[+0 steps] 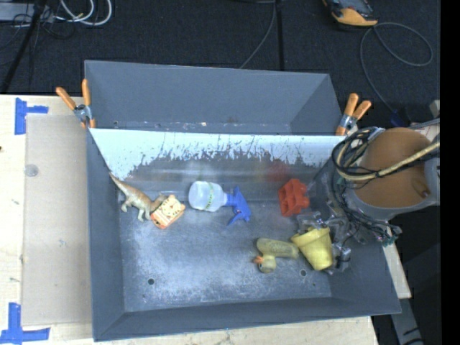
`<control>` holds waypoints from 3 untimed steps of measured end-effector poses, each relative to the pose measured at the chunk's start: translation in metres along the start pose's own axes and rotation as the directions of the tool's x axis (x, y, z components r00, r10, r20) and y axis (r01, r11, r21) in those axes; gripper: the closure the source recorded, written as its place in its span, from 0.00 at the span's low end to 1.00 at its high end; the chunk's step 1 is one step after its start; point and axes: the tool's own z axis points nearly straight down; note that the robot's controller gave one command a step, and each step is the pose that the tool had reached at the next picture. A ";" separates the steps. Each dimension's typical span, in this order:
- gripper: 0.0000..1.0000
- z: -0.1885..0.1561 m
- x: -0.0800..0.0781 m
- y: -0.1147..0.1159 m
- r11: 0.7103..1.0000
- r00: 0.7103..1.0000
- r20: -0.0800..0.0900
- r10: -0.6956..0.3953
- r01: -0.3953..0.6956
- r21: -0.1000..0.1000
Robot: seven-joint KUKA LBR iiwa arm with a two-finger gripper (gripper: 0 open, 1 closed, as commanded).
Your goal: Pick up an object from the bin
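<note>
We see the gripper (335, 251) low in the bin's (215, 293) lower right corner, pressed against a yellow cup-shaped thing (315, 249). We cannot tell whether it is wide, narrow or already holding that piece, as the wrist and cables cover the tips.

We judge 3 risks:
1. The yellow thing is rounded, so it may slip or roll out on lifting.
2. The olive toy duck (277, 248) lies touching its left side and could be dragged or caught with it.
3. The sloping bin wall is just beside the gripper, and the cables could scrape it.

A red block is close by, just above the yellow thing; further out are a spray bottle (214, 198), a small orange box (167, 211) and a toy dinosaur (134, 198), well clear at the left.

We can read no brand, label or writing; the box's markings are too small.
</note>
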 end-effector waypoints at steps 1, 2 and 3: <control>1.00 -0.003 0.001 0.001 1.000 1.000 -0.001 -0.001 0.001 0.000; 1.00 -0.022 0.003 0.001 1.000 1.000 -0.004 -0.003 0.003 0.002; 1.00 -0.037 0.001 -0.001 1.000 1.000 0.001 -0.001 0.001 0.007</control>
